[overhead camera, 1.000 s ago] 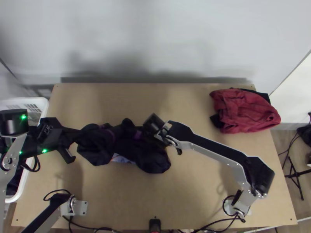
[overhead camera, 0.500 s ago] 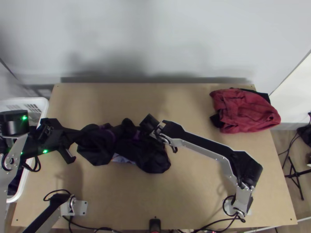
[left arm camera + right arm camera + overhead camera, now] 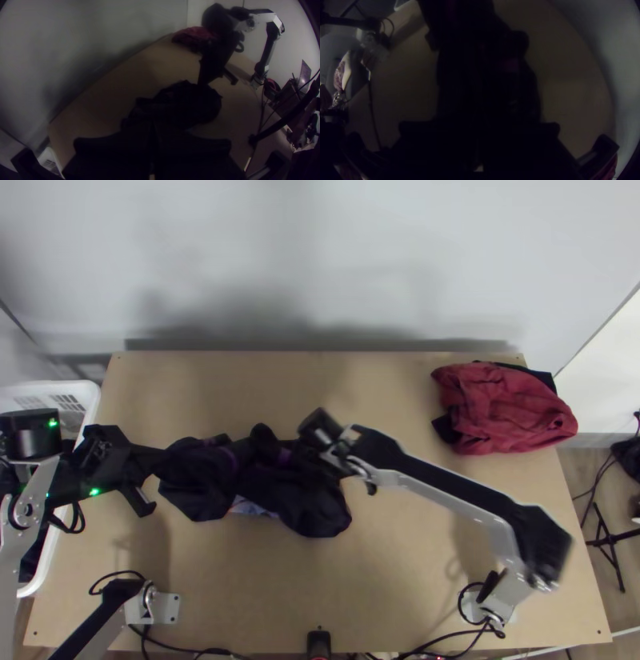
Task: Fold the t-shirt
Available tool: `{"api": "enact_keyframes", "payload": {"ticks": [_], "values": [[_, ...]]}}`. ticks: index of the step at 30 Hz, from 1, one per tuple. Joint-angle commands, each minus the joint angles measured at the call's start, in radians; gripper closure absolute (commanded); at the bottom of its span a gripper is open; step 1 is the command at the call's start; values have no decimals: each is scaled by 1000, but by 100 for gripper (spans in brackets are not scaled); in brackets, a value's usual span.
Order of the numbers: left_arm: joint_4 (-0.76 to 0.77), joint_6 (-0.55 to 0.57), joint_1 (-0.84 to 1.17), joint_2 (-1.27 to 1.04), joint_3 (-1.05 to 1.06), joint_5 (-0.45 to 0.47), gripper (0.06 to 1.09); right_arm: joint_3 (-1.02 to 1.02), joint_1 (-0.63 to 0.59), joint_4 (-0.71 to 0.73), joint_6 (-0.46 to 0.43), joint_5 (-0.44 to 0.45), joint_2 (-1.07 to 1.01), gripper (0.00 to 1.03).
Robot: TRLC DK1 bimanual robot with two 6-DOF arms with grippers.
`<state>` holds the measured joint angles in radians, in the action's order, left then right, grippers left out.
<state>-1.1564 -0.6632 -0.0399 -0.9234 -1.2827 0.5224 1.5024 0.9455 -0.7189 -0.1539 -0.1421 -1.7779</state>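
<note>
The dark shirt [image 3: 316,510] lies bunched left of centre on the surface [image 3: 384,596]. At its left end is the left end effector [image 3: 162,458], its fingers nearly together; at its right part, the right end effector [image 3: 306,454], likewise nearly closed. I cannot tell whether either pinches cloth. Red cloth [image 3: 508,408] sits bunched at the far right; a basket [image 3: 90,393] stands left.

In the top view, a hand could pass over the tabletop [image 3: 384,584] at lower centre or along its upper-centre strip. Between these lies a bunched dark garment [image 3: 320,512]; the right arm [image 3: 460,490] bars the diagonal from lower right to centre, the left arm [image 3: 108,460] the left side.
</note>
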Motion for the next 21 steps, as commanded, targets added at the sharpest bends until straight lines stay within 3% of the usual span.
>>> {"api": "enact_keyframes", "payload": {"ticks": [1, 7, 15, 21], "values": [[18, -7, -26, -6, 11, 1, 105, -39, -45, -36, 1, 1, 218, 100], [75, -4, -137, -9, 5, 10, 105, -13, -100, -119, -15, 1, 371, 100], [218, 151, -314, -12, -47, 100, 105, 55, -228, -143, -19, 4, 569, 100], [233, 174, -597, 11, -96, 263, 105, 15, -421, -143, 5, 1, 761, 100]]}}
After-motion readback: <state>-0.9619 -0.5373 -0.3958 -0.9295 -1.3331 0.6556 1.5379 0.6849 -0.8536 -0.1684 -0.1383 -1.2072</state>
